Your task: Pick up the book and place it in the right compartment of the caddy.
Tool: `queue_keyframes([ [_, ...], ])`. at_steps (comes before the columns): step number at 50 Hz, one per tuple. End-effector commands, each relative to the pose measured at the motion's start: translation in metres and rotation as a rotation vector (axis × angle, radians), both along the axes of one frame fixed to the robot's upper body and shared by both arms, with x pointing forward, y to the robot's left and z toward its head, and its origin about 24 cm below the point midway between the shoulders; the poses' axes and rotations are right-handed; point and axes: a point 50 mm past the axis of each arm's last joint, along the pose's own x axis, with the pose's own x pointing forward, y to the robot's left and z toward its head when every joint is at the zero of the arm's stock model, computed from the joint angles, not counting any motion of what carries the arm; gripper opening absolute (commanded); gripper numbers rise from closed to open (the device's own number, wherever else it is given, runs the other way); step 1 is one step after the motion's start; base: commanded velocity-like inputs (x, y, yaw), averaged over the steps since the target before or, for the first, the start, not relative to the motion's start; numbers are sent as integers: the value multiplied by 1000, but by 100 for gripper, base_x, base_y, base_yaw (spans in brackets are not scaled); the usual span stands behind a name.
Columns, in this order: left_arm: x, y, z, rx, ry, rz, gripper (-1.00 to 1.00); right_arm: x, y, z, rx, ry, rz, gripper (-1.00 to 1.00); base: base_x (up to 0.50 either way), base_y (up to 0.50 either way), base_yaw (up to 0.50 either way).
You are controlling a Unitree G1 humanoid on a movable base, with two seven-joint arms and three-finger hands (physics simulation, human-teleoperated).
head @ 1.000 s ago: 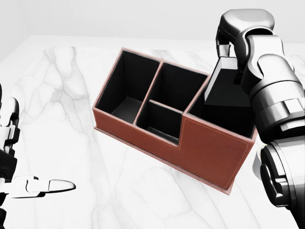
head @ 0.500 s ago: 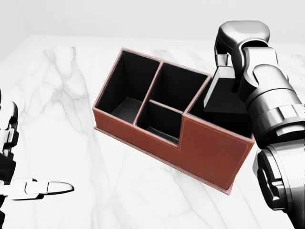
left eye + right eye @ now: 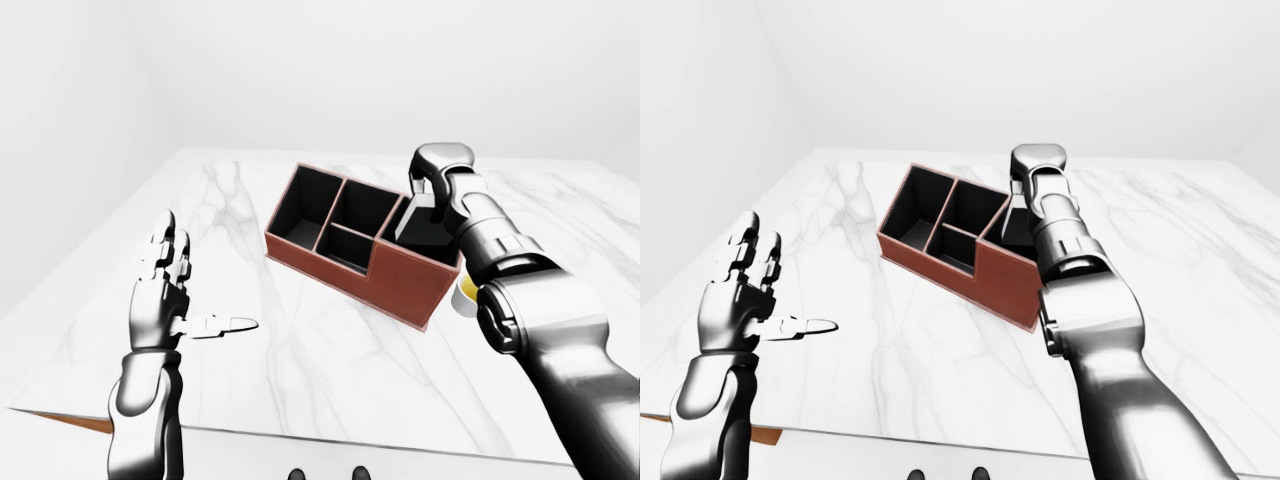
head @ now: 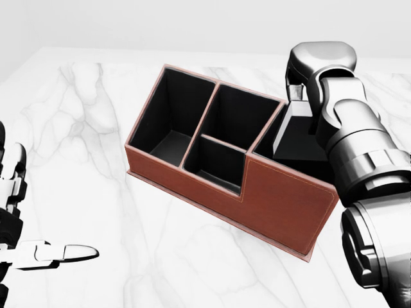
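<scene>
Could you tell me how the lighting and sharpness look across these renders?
Head view: sharp, flat even light, caddy compartments near black inside, bright highlights on the right arm. Left-eye view: crisp, soft faint shadows on the marble table. Right-eye view: same, no blur.

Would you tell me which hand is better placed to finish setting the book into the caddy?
Right: the right hand holds the book over the caddy's right compartment; the left hand hangs open, away to the left.
</scene>
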Motion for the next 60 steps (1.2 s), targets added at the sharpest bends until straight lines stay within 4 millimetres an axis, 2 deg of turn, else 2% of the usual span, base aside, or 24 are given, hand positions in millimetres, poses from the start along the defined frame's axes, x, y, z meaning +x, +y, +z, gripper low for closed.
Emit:
queue_keyframes([
  [1, 3, 1, -6, -6, 27, 3, 100, 0, 4, 1, -64, -42, 16, -100, 0, 0, 0],
  [24, 5, 2, -9, -3, 40, 11, 100, -1, 0, -3, -84, -69, 9, -100, 0, 0, 0],
  [34, 5, 3, -16, -10, 72, 17, 100, -1, 0, -9, -90, -60, 10, -100, 0, 0, 0],
  [60, 5, 3, -16, -14, 69, 16, 100, -3, 1, -26, -76, -29, 12, -100, 0, 0, 0],
])
